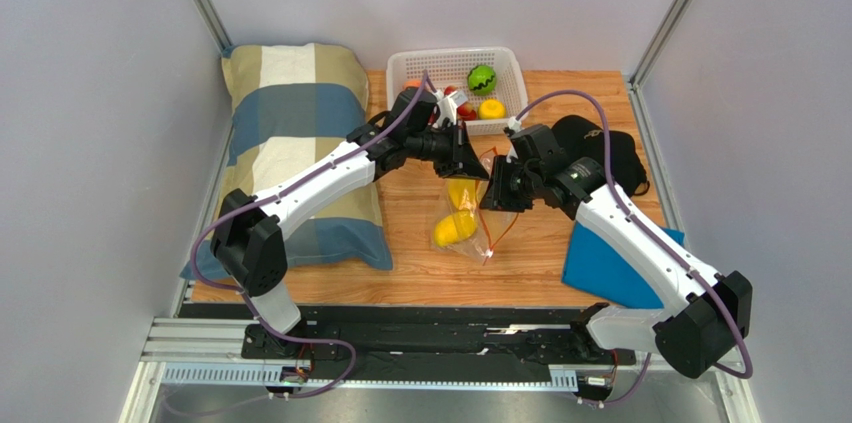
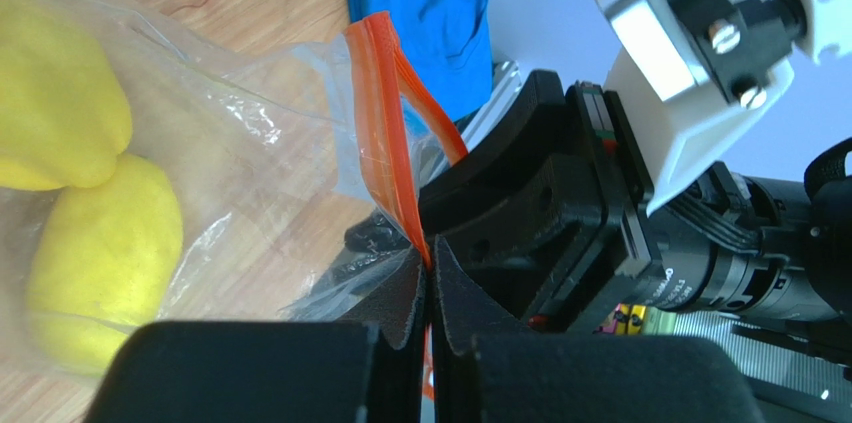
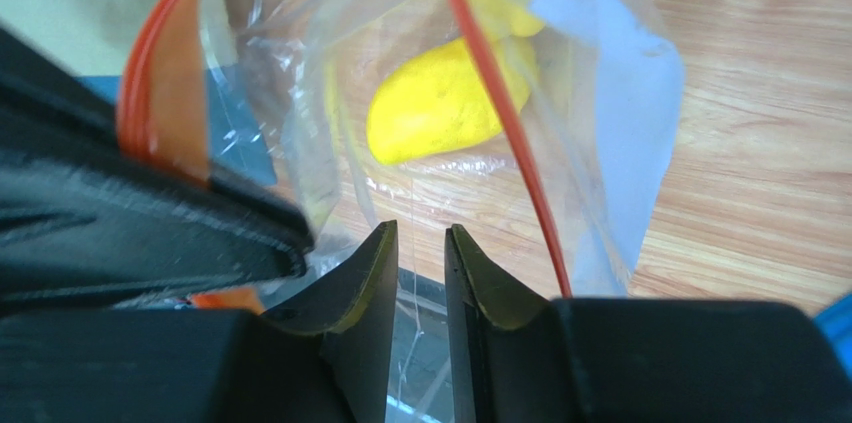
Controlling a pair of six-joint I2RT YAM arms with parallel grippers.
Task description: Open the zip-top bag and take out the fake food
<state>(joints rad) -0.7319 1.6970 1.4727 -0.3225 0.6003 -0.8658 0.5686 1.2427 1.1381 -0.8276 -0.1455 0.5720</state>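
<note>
Wood table (image 1: 420,263), boxed in by grey walls (image 1: 90,93), is carrying the bag (image 1: 480,238) at its middle, yellow food (image 1: 452,230) lying inside, while left fingers (image 2: 400,293) are clenching its orange strip (image 2: 380,123) and right fingers (image 3: 365,283) are standing slightly apart around its clear film.

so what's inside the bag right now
Two yellow fake fruits show through the clear bag, one nearer its mouth, one deeper in. Anything tucked underneath them is covered and can't be seen.
</note>
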